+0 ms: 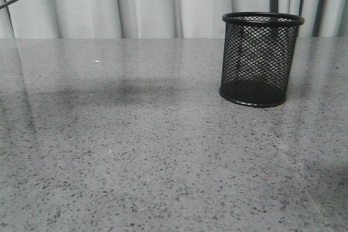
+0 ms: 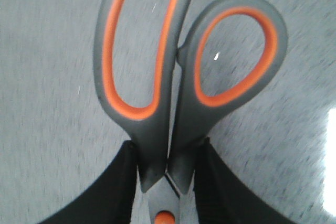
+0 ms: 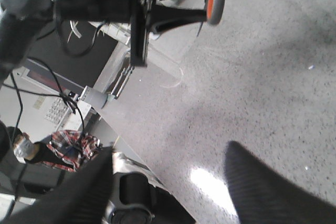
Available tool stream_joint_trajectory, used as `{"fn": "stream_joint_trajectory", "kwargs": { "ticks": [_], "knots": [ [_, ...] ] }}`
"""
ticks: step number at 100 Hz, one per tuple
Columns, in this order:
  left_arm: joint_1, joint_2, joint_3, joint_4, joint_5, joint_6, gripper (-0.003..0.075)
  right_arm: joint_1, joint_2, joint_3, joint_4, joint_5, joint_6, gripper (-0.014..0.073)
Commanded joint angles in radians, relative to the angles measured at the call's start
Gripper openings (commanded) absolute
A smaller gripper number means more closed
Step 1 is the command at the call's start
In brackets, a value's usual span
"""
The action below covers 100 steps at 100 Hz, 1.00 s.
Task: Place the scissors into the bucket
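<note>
While the left hand (image 2: 167, 182) grips the scissors (image 2: 178, 77) by the neck, high and well apart from the bucket (image 1: 261, 61) on the bench (image 1: 136, 150), long blades might catch its rim; right hand (image 3: 168, 182) gapes, idle

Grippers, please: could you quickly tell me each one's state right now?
Left gripper: closed on the scissors.
Right gripper: open, holding nothing.
</note>
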Motion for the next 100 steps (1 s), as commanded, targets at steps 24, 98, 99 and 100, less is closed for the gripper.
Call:
{"fn": "stream_joint_trajectory", "kwargs": {
  "ticks": [24, 98, 99, 100],
  "knots": [
    [-0.270, -0.055, -0.030, -0.038, -0.137, -0.012, 0.0007, 0.003, 0.162, -0.214, -0.024, 0.007, -0.023, 0.0531],
    [-0.351, -0.057, -0.031, -0.070, -0.172, -0.012, 0.0007, 0.004, 0.435, -0.301, 0.027, 0.064, -0.015, 0.0291],
    [-0.351, -0.059, -0.031, -0.071, -0.172, -0.012, 0.0007, 0.004, 0.439, -0.304, 0.029, 0.065, -0.015, 0.0273],
    [-0.351, -0.059, -0.031, -0.074, -0.177, -0.012, 0.0007, 0.004, 0.440, -0.306, 0.029, 0.070, -0.015, 0.0264]
  ]
}}
